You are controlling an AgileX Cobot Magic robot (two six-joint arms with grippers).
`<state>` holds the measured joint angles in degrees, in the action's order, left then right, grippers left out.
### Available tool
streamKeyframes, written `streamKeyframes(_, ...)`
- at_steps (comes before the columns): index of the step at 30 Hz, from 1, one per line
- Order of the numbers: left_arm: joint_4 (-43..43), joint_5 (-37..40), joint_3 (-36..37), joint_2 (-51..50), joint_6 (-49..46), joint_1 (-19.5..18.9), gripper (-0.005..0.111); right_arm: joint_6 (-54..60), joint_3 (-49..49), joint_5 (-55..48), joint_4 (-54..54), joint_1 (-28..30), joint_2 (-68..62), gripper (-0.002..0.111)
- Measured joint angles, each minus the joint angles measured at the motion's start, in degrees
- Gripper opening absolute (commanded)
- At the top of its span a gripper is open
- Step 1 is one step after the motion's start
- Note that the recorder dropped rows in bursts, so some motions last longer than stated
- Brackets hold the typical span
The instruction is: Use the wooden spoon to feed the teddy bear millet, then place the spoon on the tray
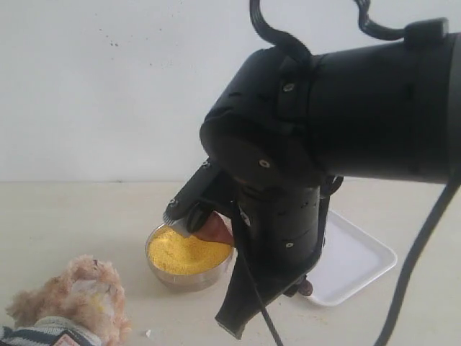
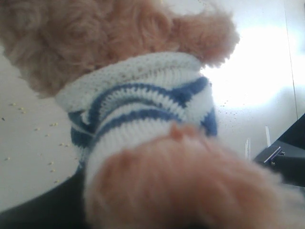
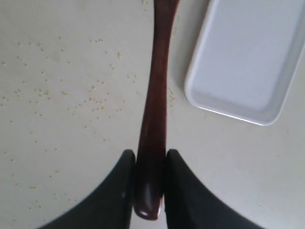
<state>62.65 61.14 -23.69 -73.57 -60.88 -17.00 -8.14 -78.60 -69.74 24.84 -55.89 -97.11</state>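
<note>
The wooden spoon [image 3: 155, 95] has its thin handle clamped between the black fingers of my right gripper [image 3: 150, 156], with the handle's end poking out behind them. In the exterior view the spoon's reddish bowl [image 1: 216, 231] sits at the right edge of the millet [image 1: 184, 252], a yellow mound in a steel bowl [image 1: 189, 280]; the arm hides the handle. The teddy bear [image 1: 83, 295] is at the front left. Its striped shirt [image 2: 143, 105] and fur fill the left wrist view, and its body lies between my left gripper's jaws. The white tray [image 1: 356, 259] lies right of the bowl.
Stray yellow grains [image 3: 71, 95] are scattered over the pale tabletop [image 1: 72, 216]. The tray [image 3: 248, 57] lies empty beside the spoon's handle. My right arm's large black body [image 1: 302, 144] blocks much of the exterior view. A wall stands behind the table.
</note>
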Motion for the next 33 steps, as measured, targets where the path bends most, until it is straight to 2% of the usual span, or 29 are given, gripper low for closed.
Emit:
streamKeyframes(10,0.0,0.0,0.0,0.0,0.0,0.0,0.004,5.7,-10.2,-0.4,5.8,0.0,-10.3,0.000)
streamKeyframes(13,0.0,0.0,0.0,0.0,0.0,0.0,0.004,6.4,-13.4,0.0,12.7,0.0,-15.4,0.000)
streamKeyframes(17,0.0,0.0,0.0,0.0,0.0,0.0,0.004,4.9,-13.6,0.0,15.6,0.2,-16.9,0.000)
streamKeyframes(23,0.0,0.0,0.0,0.0,0.0,0.0,0.004,5.5,-13.8,0.0,12.4,0.5,-17.1,0.000)
streamKeyframes(33,0.0,0.0,0.0,0.0,0.0,0.0,0.004,4.6,-13.8,-0.1,25.6,0.5,-21.5,0.000)
